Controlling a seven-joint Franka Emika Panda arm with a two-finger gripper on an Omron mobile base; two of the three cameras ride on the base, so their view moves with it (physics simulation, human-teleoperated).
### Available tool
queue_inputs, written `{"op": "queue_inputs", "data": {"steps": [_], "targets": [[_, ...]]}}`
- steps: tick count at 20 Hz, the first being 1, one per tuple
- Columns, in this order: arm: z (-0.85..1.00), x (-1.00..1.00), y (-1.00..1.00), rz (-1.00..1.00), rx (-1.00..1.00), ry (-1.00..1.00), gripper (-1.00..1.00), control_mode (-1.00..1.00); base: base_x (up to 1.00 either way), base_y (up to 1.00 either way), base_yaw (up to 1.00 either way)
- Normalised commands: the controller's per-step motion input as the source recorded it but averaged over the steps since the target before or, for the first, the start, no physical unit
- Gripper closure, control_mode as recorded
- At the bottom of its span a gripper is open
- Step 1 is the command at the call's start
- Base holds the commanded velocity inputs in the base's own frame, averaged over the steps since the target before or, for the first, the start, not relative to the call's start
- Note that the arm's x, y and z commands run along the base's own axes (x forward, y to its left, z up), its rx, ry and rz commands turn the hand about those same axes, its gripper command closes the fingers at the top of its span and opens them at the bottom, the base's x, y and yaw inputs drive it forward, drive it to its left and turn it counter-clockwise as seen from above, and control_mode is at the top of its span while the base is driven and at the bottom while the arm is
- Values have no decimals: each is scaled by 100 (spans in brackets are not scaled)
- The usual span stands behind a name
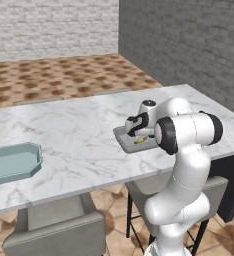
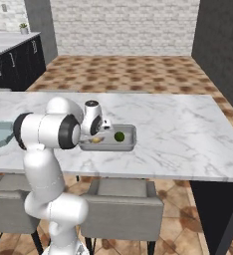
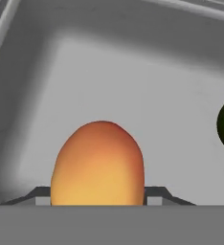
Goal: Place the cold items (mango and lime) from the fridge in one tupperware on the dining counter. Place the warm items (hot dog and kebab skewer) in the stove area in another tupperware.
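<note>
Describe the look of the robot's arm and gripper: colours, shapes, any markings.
The glossy white arm is built of rounded, bulbous segments with dark black bands at the joints. Its wrist ends in a white cylinder with a dark cap. The gripper has small dark fingers. No cables or markings are visible.

- Counter (image 1: 79, 135): polished white marble, grey-veined.
- Grey tupperware (image 2: 130, 141): smooth matt plastic.
- Mango (image 3: 99, 165): smooth, softly sheened skin (orange-yellow).
- Floor (image 2: 133, 69): mottled brown tile.
- Wall (image 1: 49, 25): rough pale brick.
</note>
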Motion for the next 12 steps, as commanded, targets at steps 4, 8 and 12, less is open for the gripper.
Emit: {"op": "queue_inputs", "data": {"steps": [4, 8, 12], "targets": [[-12, 42, -9, 11, 0, 30, 100, -100, 0, 0, 0], [-2, 50, -1, 2, 0, 58, 100, -100, 0, 0, 0], [-11, 48, -2, 4, 0, 28, 100, -100, 0, 0, 0]]}}
